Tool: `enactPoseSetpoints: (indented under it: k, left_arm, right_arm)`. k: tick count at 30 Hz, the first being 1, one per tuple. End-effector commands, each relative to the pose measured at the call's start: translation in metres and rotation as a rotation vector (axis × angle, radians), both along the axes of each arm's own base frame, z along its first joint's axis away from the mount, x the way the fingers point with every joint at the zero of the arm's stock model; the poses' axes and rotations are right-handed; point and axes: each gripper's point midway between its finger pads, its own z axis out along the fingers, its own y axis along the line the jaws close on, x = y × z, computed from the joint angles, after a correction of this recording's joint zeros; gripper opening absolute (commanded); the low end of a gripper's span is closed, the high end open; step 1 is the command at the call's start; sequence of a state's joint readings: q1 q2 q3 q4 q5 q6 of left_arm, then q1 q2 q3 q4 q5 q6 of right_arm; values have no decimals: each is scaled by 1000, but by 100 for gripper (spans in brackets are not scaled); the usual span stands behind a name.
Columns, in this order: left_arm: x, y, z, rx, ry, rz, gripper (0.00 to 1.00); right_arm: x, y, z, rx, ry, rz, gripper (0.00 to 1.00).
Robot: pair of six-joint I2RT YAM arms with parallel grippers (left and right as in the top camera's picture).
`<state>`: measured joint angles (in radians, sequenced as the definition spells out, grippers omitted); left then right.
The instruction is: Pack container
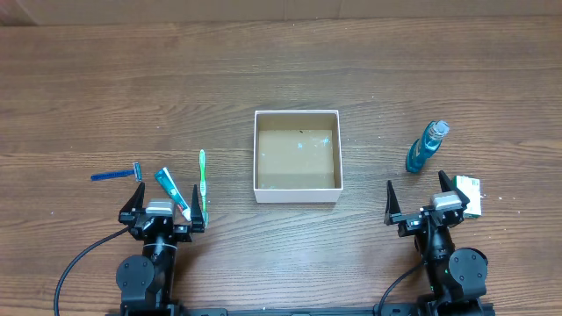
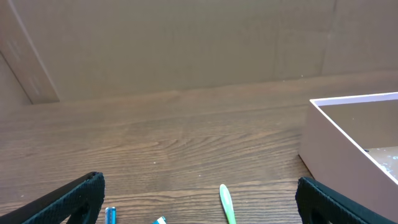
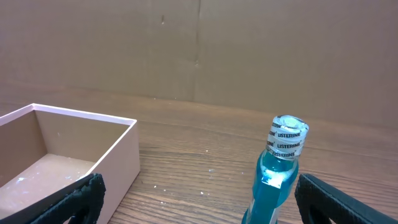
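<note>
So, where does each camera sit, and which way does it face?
Overhead: above the table, looking straight down on the container, left gripper and right gripper.
Left wrist: on the left arm, facing forward; own fingers frame the green toothbrush.
Right wrist: on the right arm, facing forward; own fingers frame the blue bottle.
Shared: all show the container.

Robot lab or test bench, not a home: a left arm [image 1: 145,263] and a right arm [image 1: 452,259] sit at the near edge of a wood-grain table [image 1: 281,70], with black cables [image 1: 75,262] looping off their bases. Plain brown cardboard sheets [image 2: 186,43] stand along the far side, seams showing in both wrist views. Bathroom items lie spread apart on the bare tabletop like a staged set: razor [image 1: 117,174], toothpaste [image 1: 172,193], toothbrush [image 1: 202,180], mouthwash bottle [image 1: 426,147] and small packet [image 1: 470,195], either side of an open box [image 1: 296,197].
</note>
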<state>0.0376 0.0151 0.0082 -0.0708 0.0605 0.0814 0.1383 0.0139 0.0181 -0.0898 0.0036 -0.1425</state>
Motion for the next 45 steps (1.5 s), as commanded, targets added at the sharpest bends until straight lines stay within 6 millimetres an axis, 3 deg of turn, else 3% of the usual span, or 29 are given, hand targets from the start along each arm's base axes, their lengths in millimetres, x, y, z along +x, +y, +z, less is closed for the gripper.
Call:
enactPoseSetpoints:
  k: [1,9,14,17,26,29,31,35,41,45]
  left_arm:
    - [0,1,1,-6,-7,2,100]
    - [0,0,4,-113,-16,4,100]
    - [-2,-12,7,-235,-3,-54,100]
    - [-5,-14,17,-251,-3,-64,100]
    - [-13,-13,74,-252,21,-58,100]
    - [-8,-13,93,-253,38,-56,100]
    - [1,-13,108,-249,76,-55,100]
    - [16,-13,119,-257,176,-43,100]
    - [36,-12,124,-270,381,-18,100]
    - [44,-11,126,-268,502,-4,100]
  right_arm:
    - [0,0,-1,5,-8,3,100]
    - [0,-1,0,107,8,-9,100]
    - [0,-17,11,192,-6,-102,100]
    - [-3,-25,27,198,-32,-143,100]
    - [1,-41,79,243,39,-248,100]
    - [15,-41,98,251,97,-267,100]
    - [36,-38,114,227,183,-279,100]
    - [66,-34,130,195,299,-293,100]
    - [113,-28,139,140,500,-316,100]
    - [137,-31,134,139,624,-315,100]
